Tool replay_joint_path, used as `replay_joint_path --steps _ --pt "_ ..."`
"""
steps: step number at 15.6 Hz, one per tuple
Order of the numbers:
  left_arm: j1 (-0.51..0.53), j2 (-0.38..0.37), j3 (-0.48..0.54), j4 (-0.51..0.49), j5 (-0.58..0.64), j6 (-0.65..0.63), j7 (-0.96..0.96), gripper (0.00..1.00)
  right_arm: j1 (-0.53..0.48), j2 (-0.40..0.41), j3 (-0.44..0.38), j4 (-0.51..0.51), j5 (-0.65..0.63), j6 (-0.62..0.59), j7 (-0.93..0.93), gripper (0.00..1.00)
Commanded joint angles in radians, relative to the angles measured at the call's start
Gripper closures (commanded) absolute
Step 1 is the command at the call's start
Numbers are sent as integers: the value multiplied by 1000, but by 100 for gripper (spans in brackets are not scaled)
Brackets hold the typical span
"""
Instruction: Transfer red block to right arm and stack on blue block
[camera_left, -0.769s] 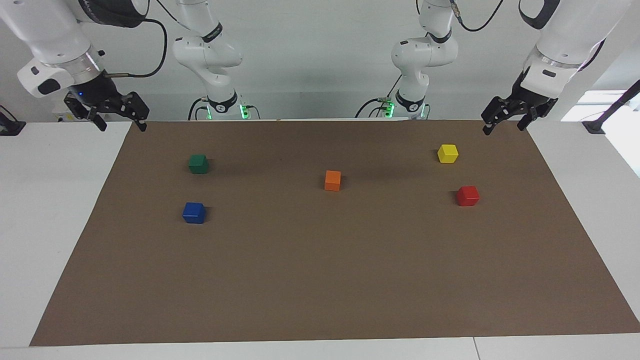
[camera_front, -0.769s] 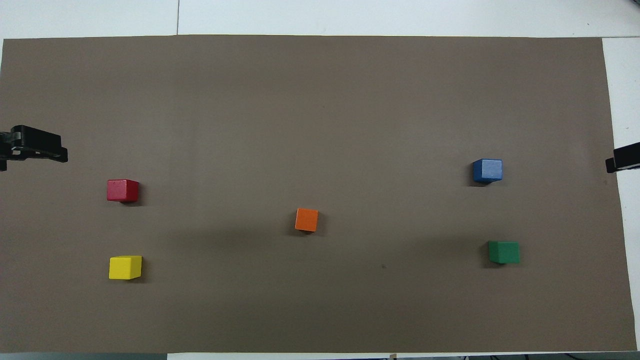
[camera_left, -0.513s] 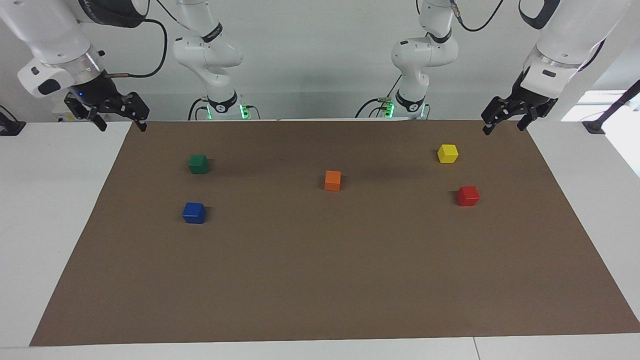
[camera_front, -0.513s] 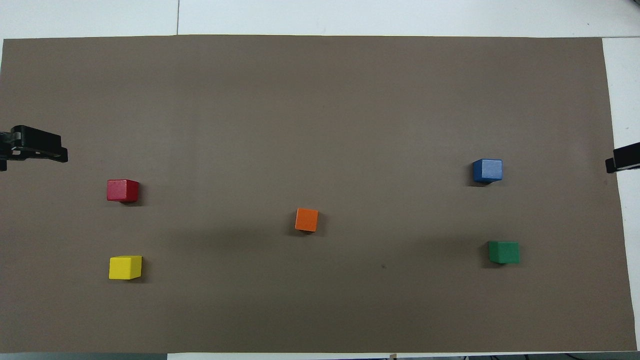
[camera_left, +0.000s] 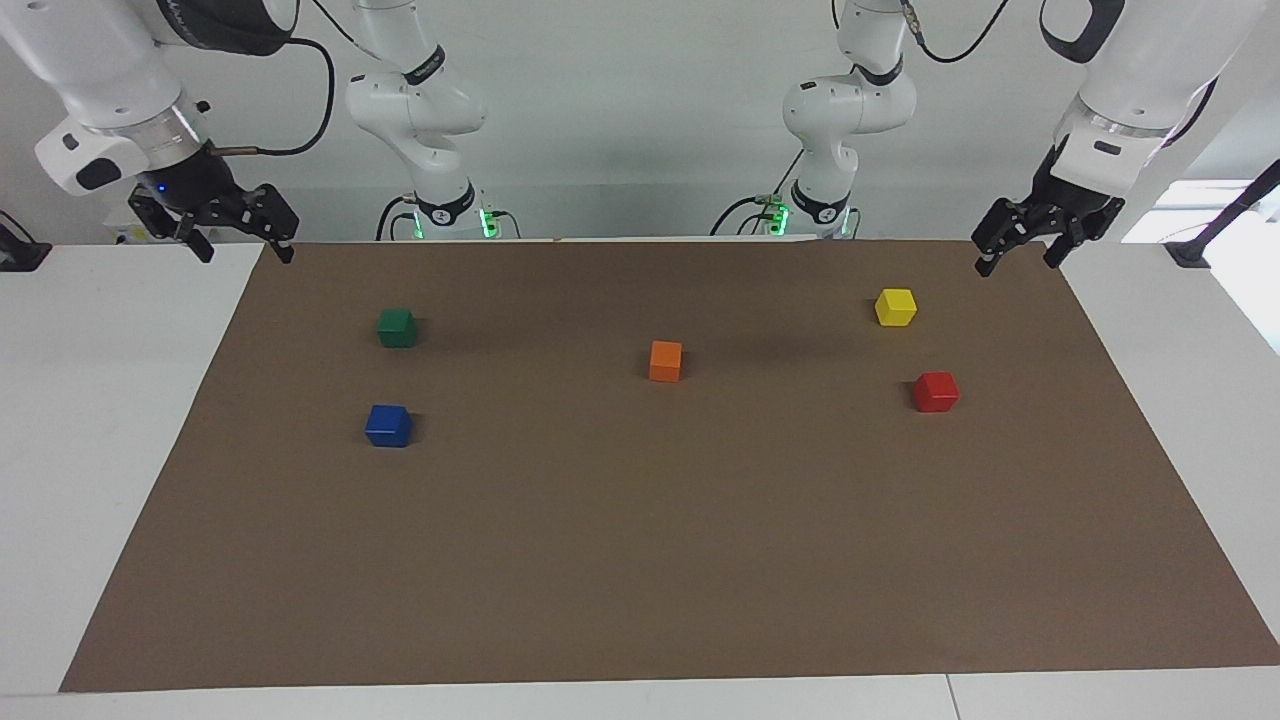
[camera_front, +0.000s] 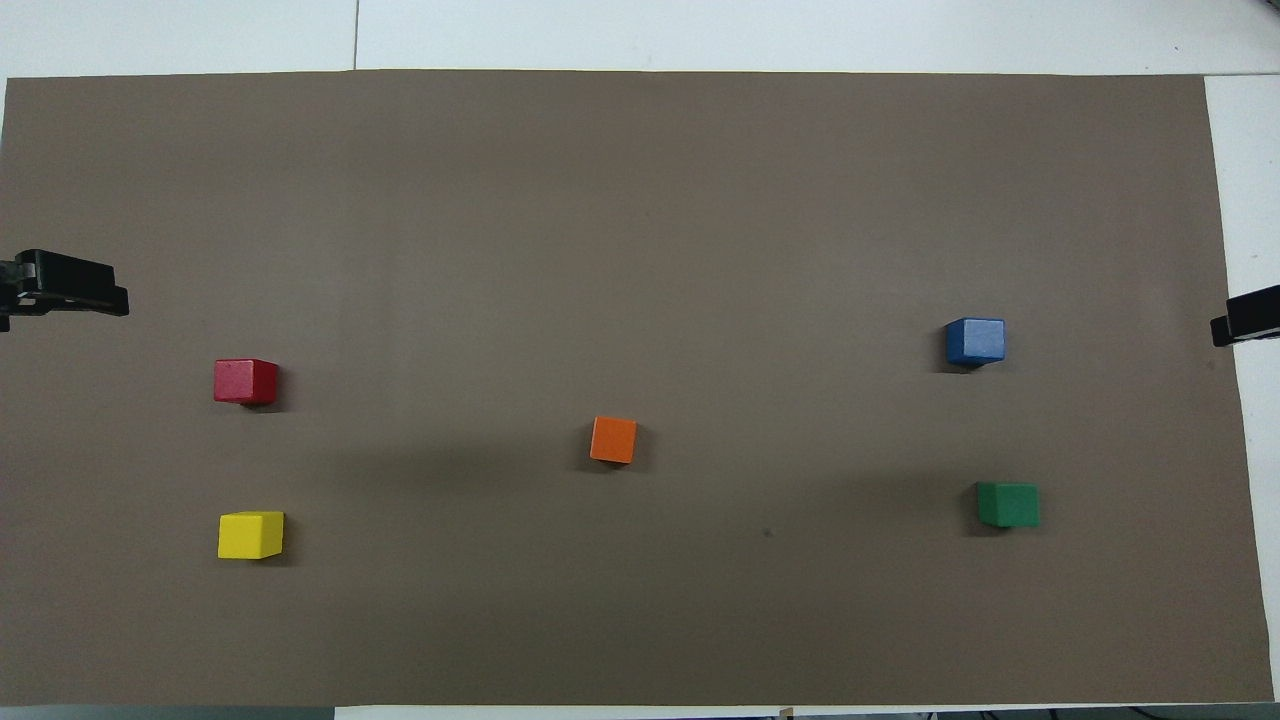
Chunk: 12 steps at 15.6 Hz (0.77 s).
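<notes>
The red block (camera_left: 935, 391) lies on the brown mat toward the left arm's end of the table; it also shows in the overhead view (camera_front: 245, 381). The blue block (camera_left: 388, 425) lies toward the right arm's end and shows in the overhead view too (camera_front: 975, 341). My left gripper (camera_left: 1016, 266) hangs open and empty over the middle of the mat's edge at its own end, apart from the red block. My right gripper (camera_left: 246, 257), with a blue light, hangs open and empty by the middle of the mat's edge at its end.
A yellow block (camera_left: 895, 306) lies nearer to the robots than the red one. An orange block (camera_left: 665, 360) sits mid-mat. A green block (camera_left: 397, 327) lies nearer to the robots than the blue one. The brown mat (camera_left: 640, 560) covers most of the white table.
My left gripper has shifted a little lower and toward its own end of the table. The right gripper and all blocks have not moved.
</notes>
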Motion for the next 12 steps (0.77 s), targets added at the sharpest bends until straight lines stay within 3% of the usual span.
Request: replay_joint_path --steps 1,4,6,12 --pt "19 -32 -2 -160 4 119 48 0 -3 -20 0 -40 11 23 7 0" --pt "61 -26 2 -326 4 298 104 0 3 -62 0 -133 11 101 9 0" --pt "73 15 2 -381 4 395 128 0 7 -99 0 -211 12 158 10 0" --pt "89 93 2 -519 4 610 118 0 10 -93 6 -273 12 224 9 0"
